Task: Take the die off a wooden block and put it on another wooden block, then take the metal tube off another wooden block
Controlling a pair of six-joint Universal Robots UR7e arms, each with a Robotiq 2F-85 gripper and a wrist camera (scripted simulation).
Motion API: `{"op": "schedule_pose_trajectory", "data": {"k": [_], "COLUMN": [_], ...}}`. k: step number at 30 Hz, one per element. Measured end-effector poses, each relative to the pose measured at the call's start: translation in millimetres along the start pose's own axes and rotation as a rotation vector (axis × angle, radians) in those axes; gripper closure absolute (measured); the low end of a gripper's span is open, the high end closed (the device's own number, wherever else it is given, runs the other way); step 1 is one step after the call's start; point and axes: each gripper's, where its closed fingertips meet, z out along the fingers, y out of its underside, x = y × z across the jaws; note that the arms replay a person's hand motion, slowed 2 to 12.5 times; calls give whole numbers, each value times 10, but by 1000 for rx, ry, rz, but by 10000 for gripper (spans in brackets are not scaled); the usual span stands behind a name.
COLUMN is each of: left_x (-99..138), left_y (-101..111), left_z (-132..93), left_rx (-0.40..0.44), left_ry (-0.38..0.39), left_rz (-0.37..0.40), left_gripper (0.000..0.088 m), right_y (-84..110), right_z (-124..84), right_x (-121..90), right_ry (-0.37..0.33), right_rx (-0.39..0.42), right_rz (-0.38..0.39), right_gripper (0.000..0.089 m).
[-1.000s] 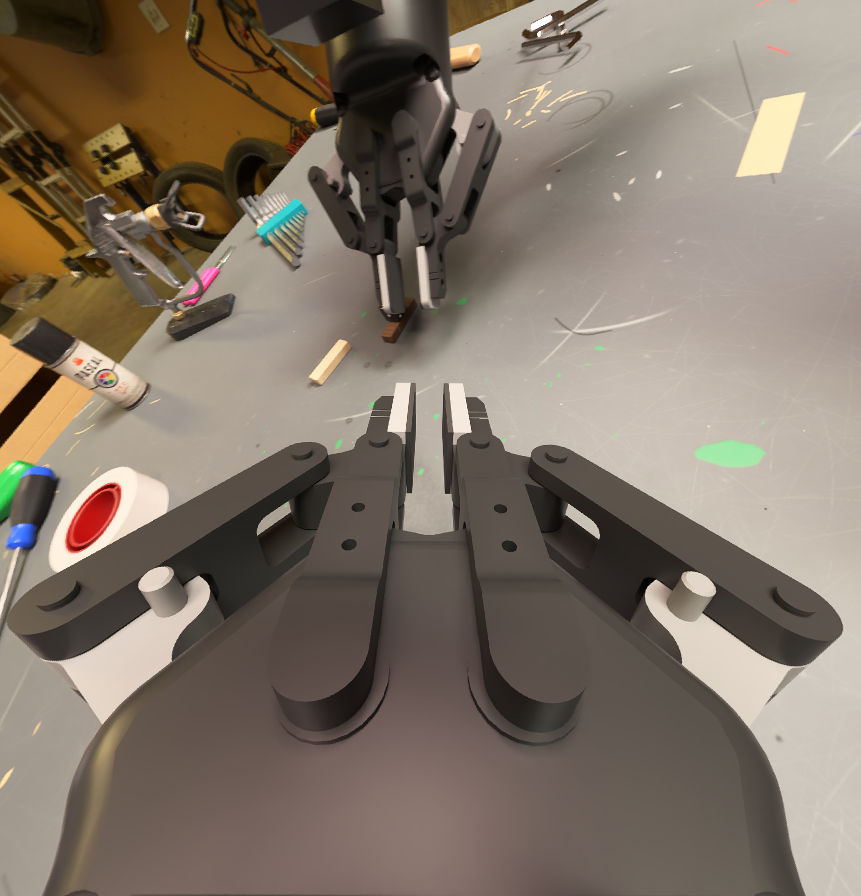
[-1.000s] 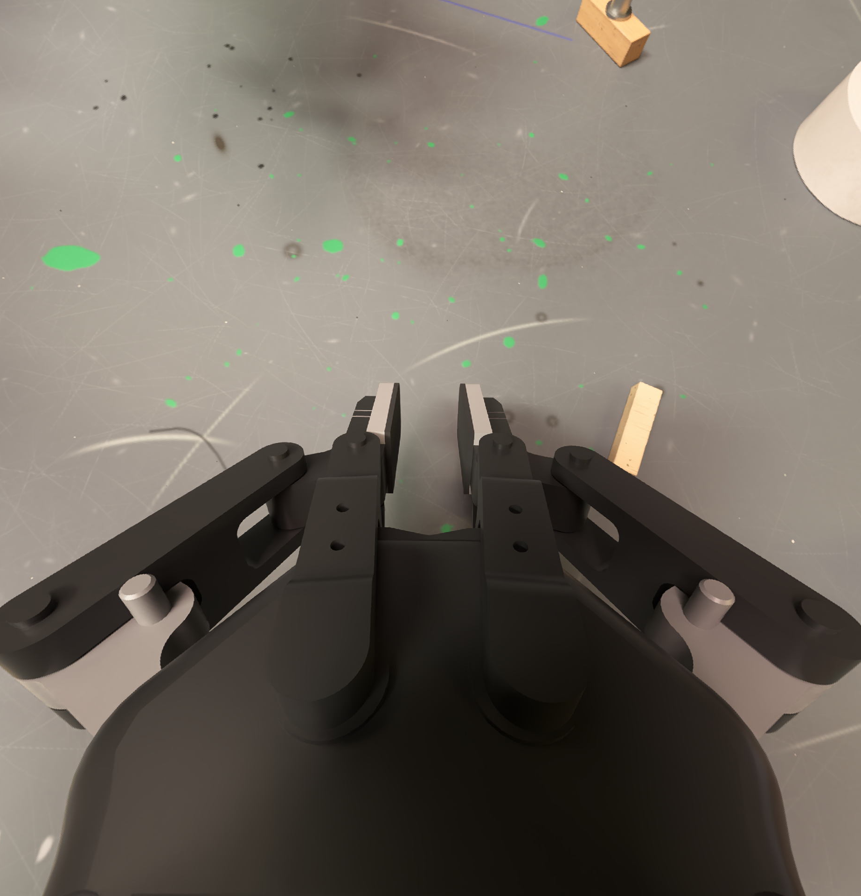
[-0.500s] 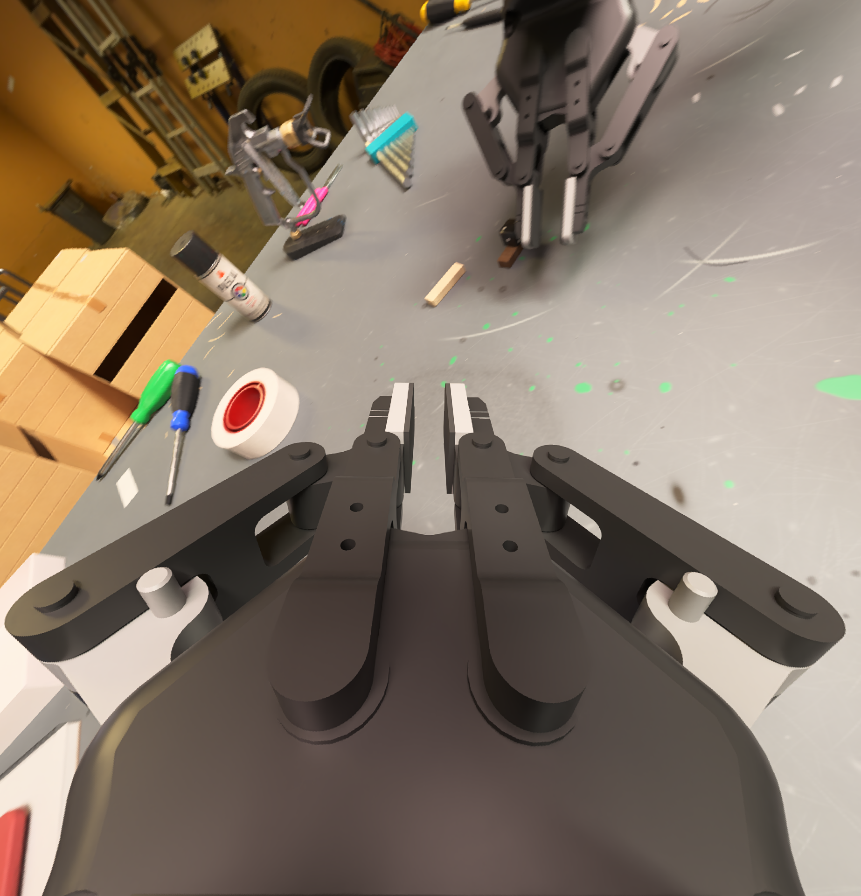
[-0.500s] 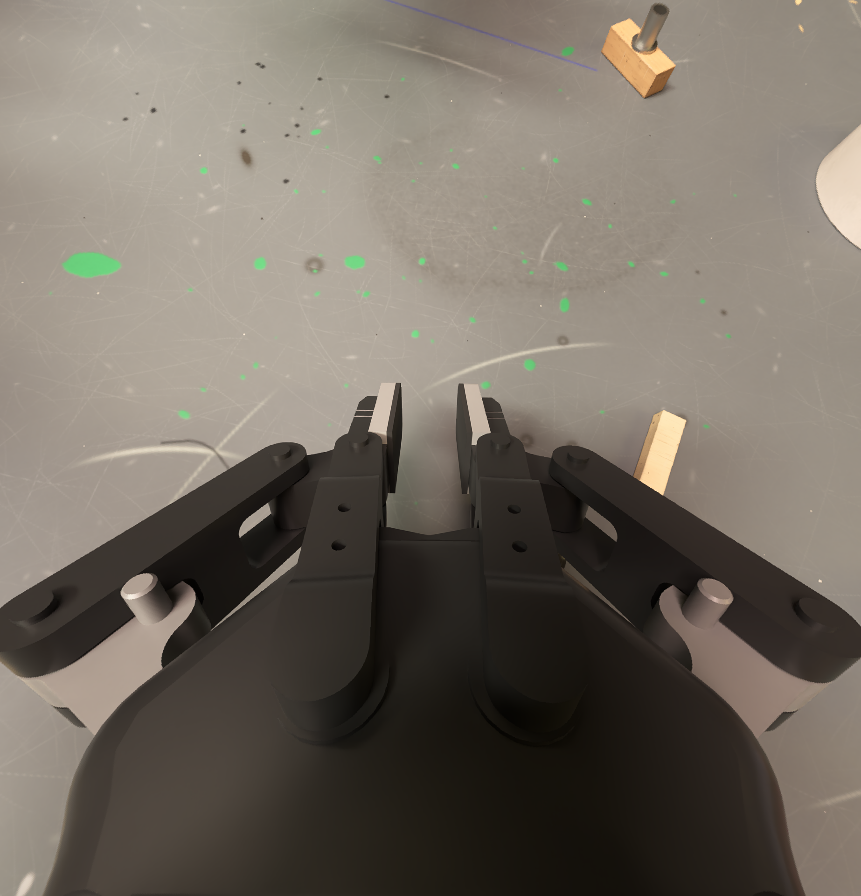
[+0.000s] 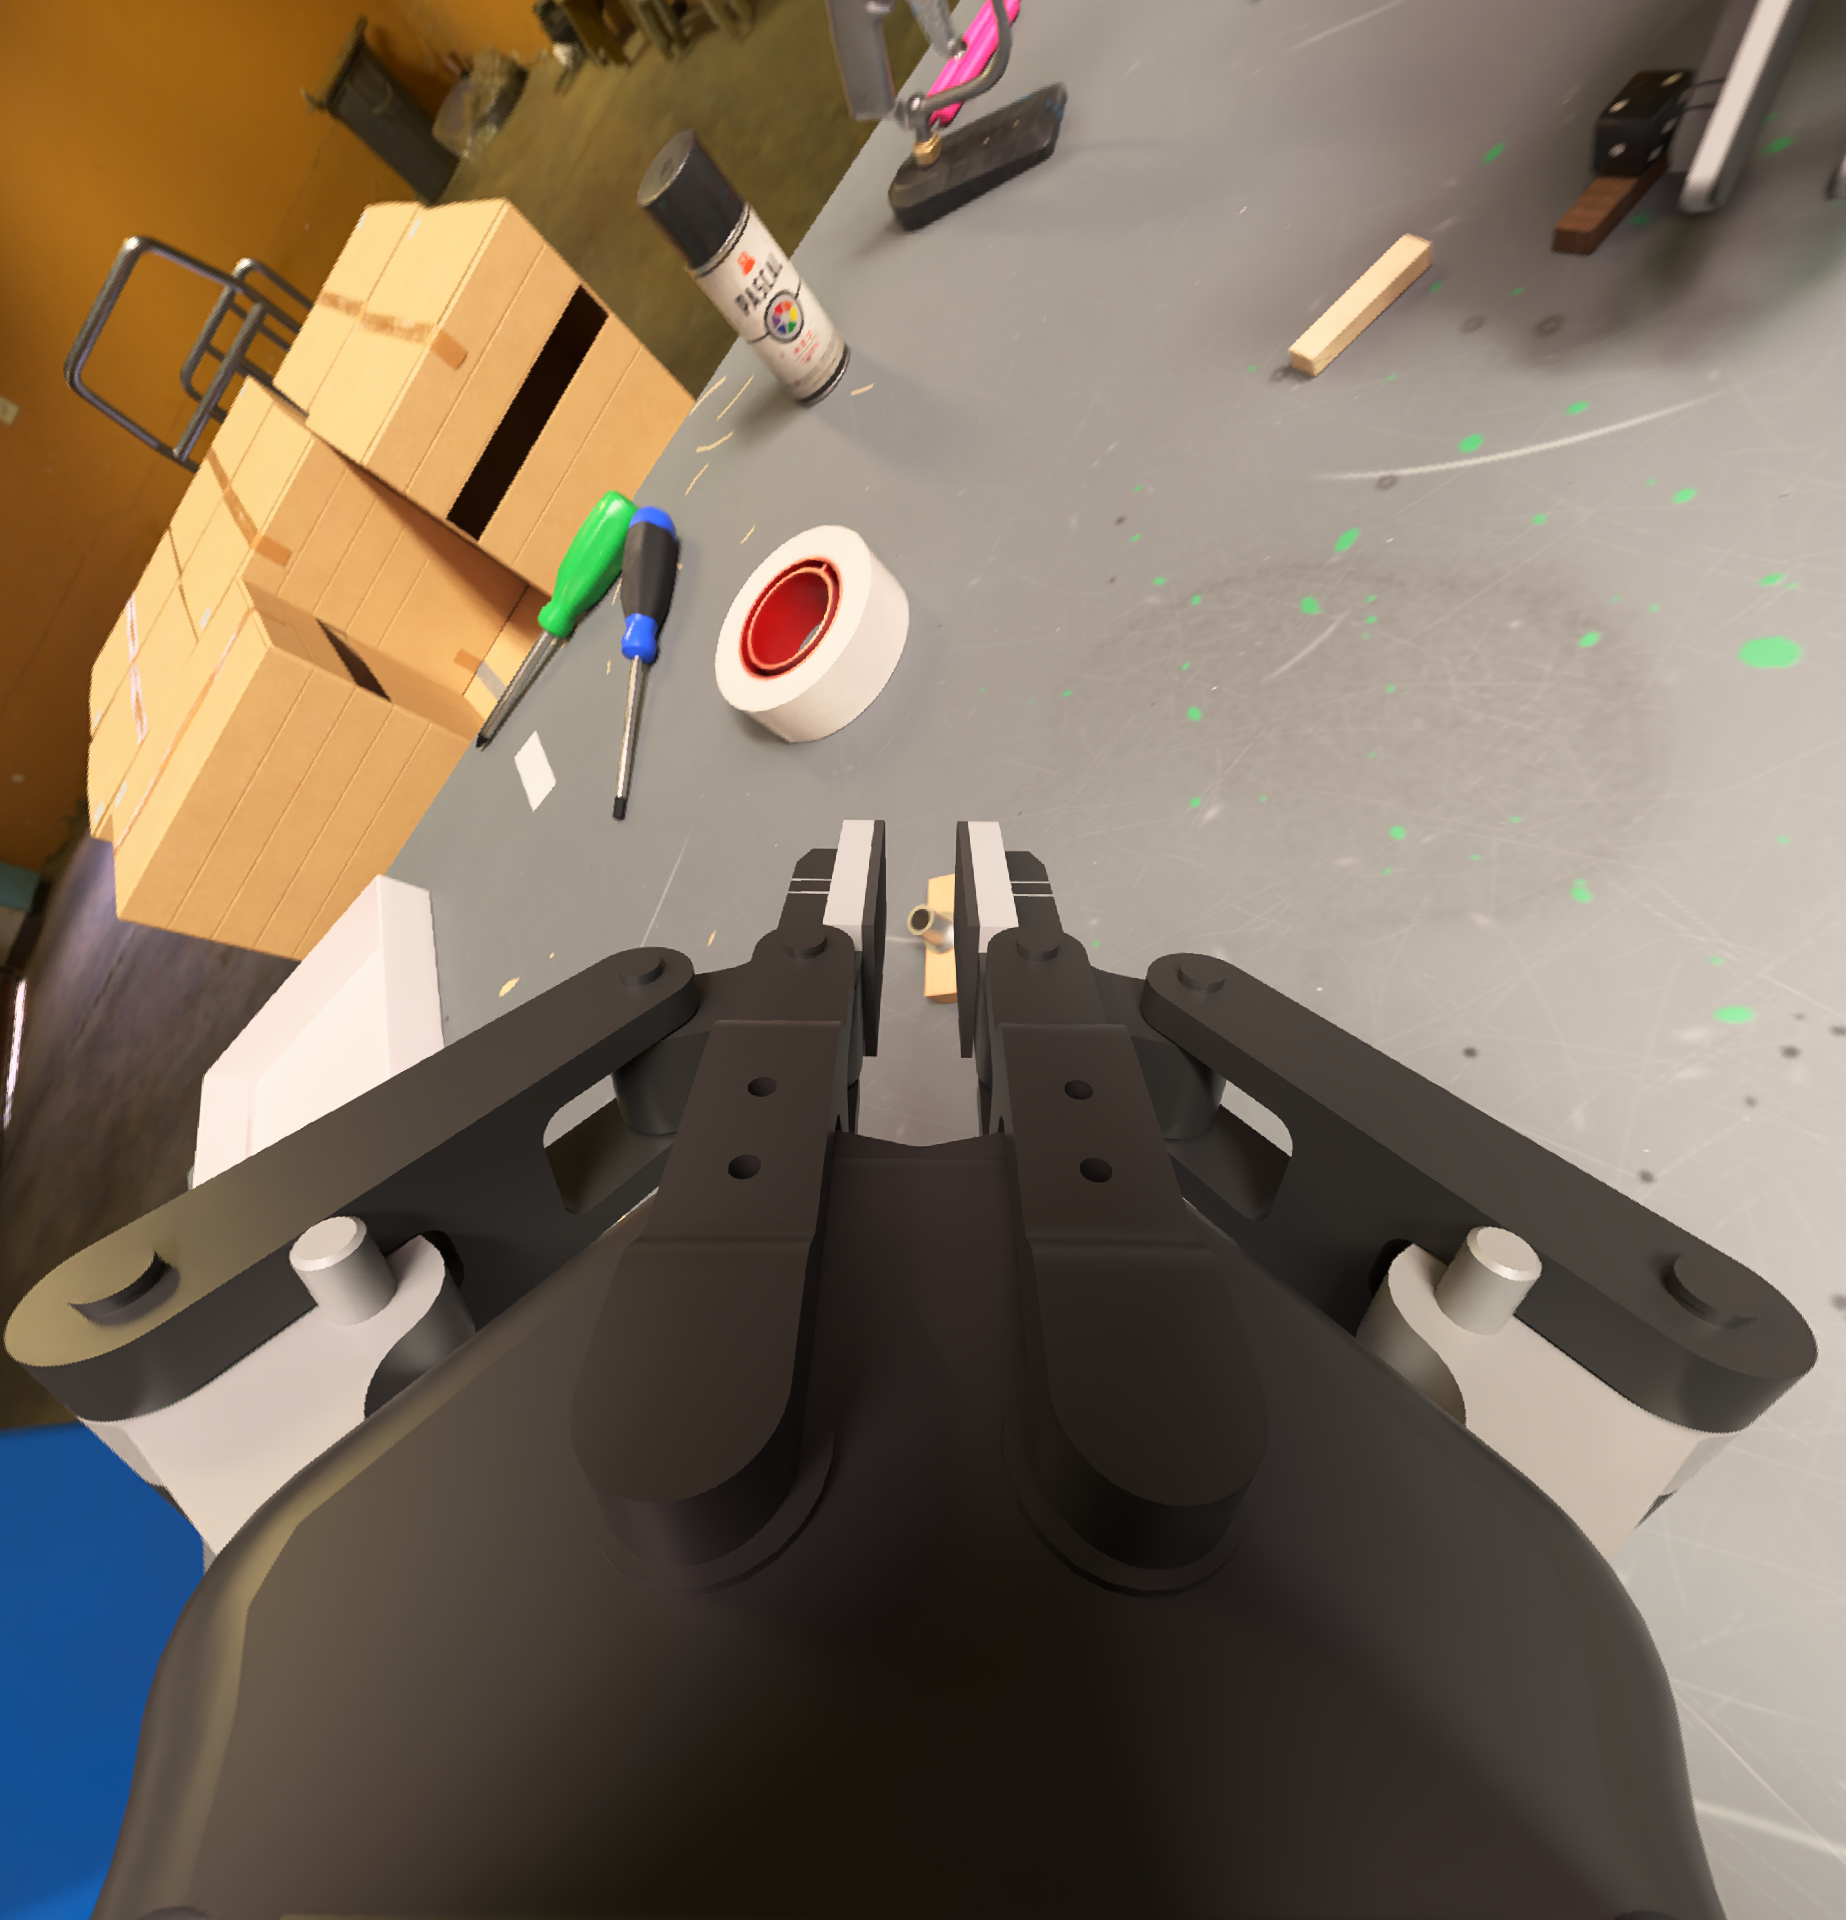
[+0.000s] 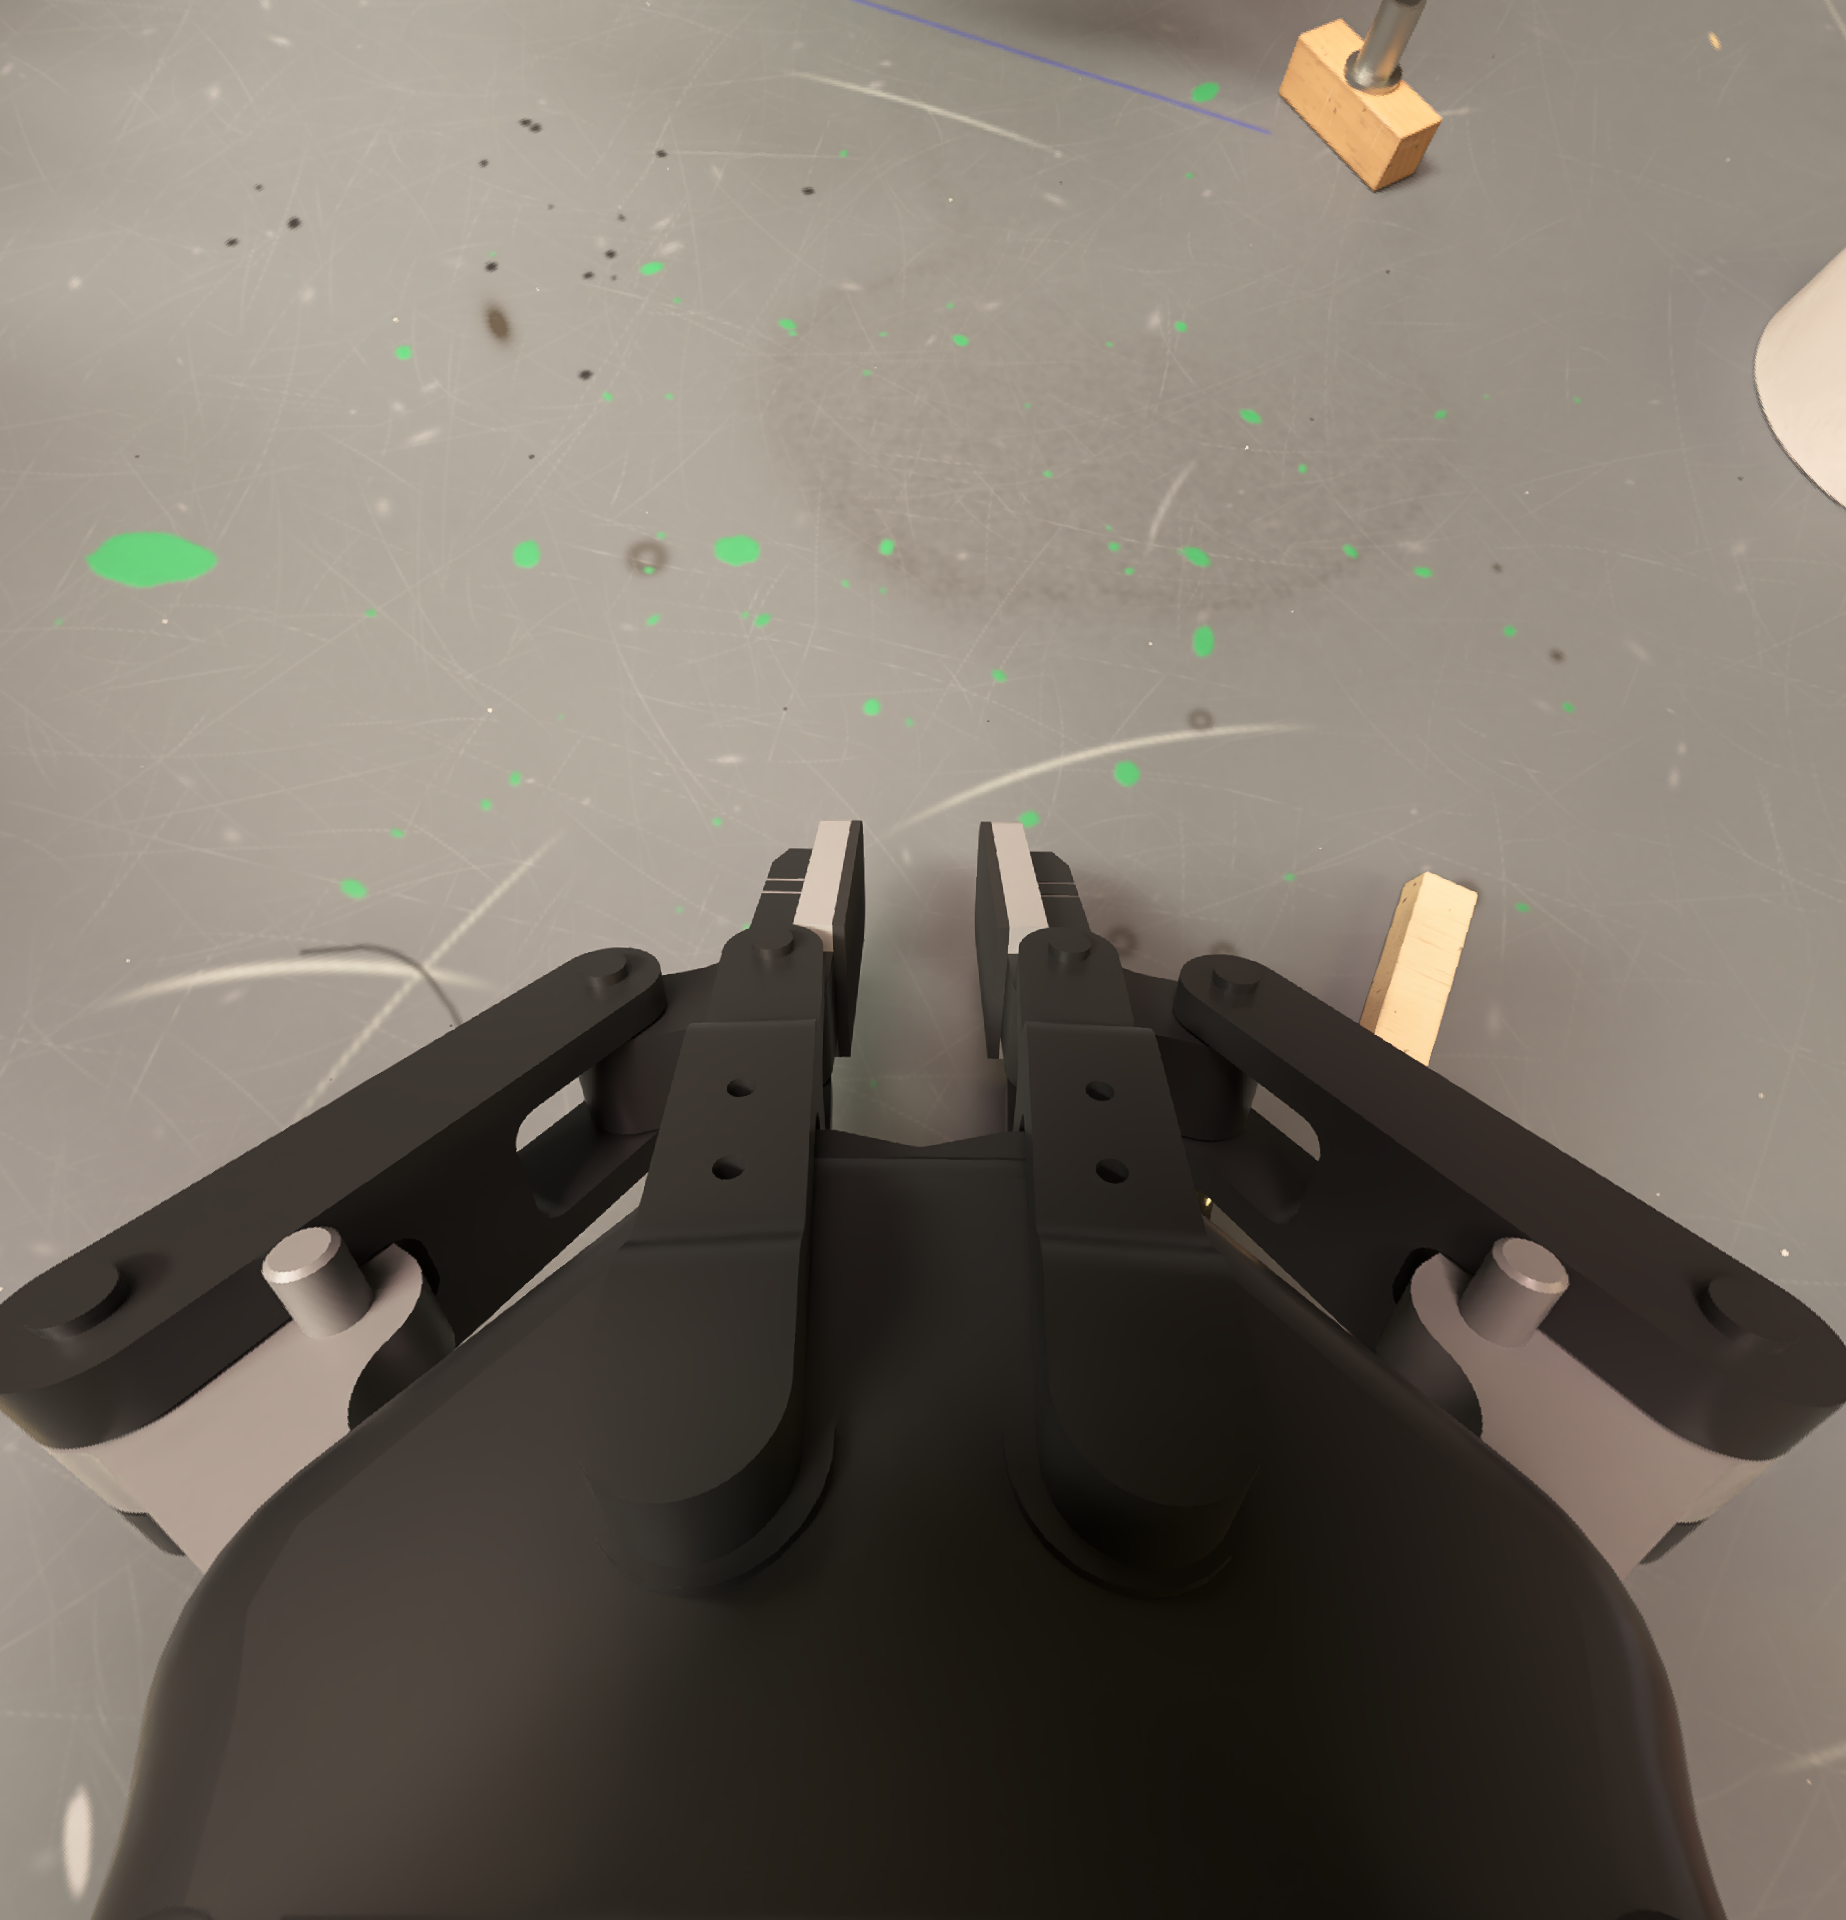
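In the left wrist view my left gripper [image 5: 920, 844] hovers over the metal tube [image 5: 925, 921], which stands on a light wooden block [image 5: 940, 961]. Both show through the narrow gap between its fingers, farther down. The fingers hold nothing. The black die [image 5: 1638, 120] sits on a dark wooden block [image 5: 1610, 213] at the top right, beside the right gripper's fingers [image 5: 1729, 114]. A bare light wooden block [image 5: 1360, 301] lies nearby. In the right wrist view my right gripper [image 6: 919, 844] is slightly open and empty above the table. The tube [image 6: 1378, 42] on its block [image 6: 1360, 120] stands far ahead.
In the left wrist view a white tape roll [image 5: 815, 634], two screwdrivers [image 5: 638, 623], a spray can [image 5: 753, 281] and a tool on a black base [image 5: 971, 145] lie along the table's left edge. Cardboard boxes [image 5: 379, 499] stand beyond it. In the right wrist view a light wooden block [image 6: 1418, 966] lies right of my right gripper.
My left gripper has drawn back and swung left, away from the right gripper, until the tube and its block show between its fingers. The right wrist view has shifted slightly; its fingers keep their gap.
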Motion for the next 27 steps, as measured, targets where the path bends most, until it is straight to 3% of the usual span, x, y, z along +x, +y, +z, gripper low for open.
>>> {"op": "schedule_pose_trajectory", "data": {"k": [11,27], "left_x": [-272,-498], "left_y": [197,410], "left_z": [123,157], "left_rx": [-103,-253], "left_ry": [-48,-76], "left_rz": [-45,5], "left_gripper": [748,743], "right_y": [32,81], "right_z": [6,43], "right_x": [12,-2], "right_ry": [-6,-21], "right_rx": [8,3], "right_rz": [7,13], "right_gripper": [701,700]}}
